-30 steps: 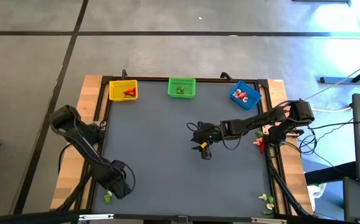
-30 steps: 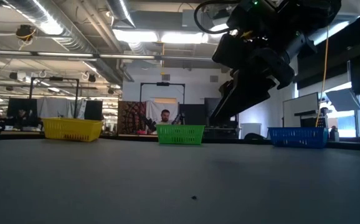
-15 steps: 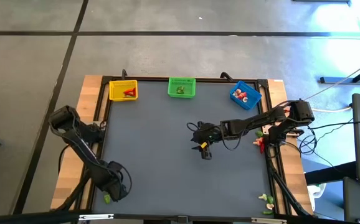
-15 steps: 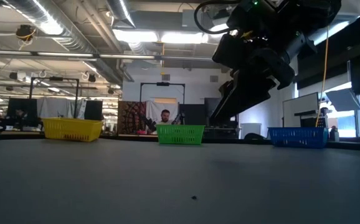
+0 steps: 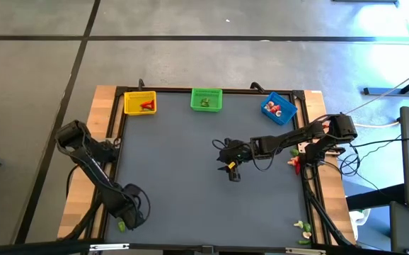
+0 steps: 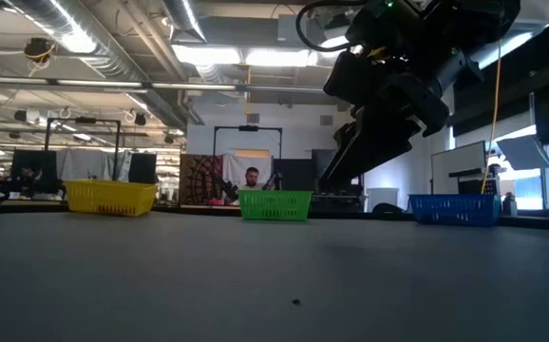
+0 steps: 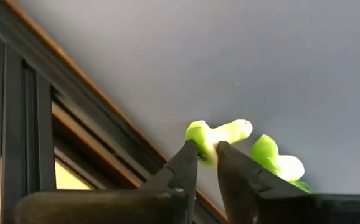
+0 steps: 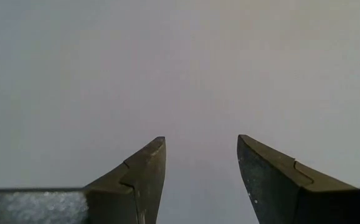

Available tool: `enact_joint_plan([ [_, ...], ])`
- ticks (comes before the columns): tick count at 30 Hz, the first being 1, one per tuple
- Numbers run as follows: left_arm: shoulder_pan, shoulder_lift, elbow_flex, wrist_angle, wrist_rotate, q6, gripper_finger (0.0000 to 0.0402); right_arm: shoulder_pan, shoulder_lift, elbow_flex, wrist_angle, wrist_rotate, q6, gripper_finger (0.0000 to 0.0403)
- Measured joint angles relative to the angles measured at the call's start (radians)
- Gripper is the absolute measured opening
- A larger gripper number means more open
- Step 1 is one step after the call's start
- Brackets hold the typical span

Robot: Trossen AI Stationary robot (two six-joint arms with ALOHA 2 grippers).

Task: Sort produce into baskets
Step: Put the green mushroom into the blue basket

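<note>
Looking down from high view: left gripper (image 5: pixel 124 221) at near-left table corner over green piece (image 5: pixel 122 226); yellow basket (image 5: pixel 140 103), green basket (image 5: pixel 206 100), blue basket (image 5: pixel 279 107) along far edge. Right gripper (image 5: pixel 231 172) mid-table, idle.
Low view: baskets in row, right arm above.
Left wrist view: fingers (image 7: pixel 186 165) pinched narrow on green-cream piece (image 7: pixel 215 135), second piece (image 7: pixel 274 160) just beside. Likely light, hard, slippery; pinch mid-body.
Right wrist view: claw wide, empty.
</note>
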Motion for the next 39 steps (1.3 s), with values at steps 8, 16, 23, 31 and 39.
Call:
enact_joint_plan([
  [8,0.0,-0.001,0.0,0.006,-0.047,0.063,0.0023,0.0,0.0,0.0,0.0,0.0,-0.001,0.0198],
  [16,0.012,-0.004,0.0,0.0,-0.086,0.106,0.0003,0.0,0.0,0.0,-0.001,0.0,-0.001,0.0198],
  [23,0.054,-0.063,0.012,-0.087,-0.21,0.164,0.0004,0.0,0.0,0.0,0.013,0.0,-0.001,0.0198],
  [31,0.126,-0.141,0.048,-0.123,-0.486,0.219,0.0004,0.0,0.0,0.0,0.041,-0.01,0.005,0.0198],
  [39,0.275,-0.156,0.056,-0.017,-0.662,0.375,0.0006,0.0,0.0,0.0,0.049,-0.008,0.016,0.0198],
])
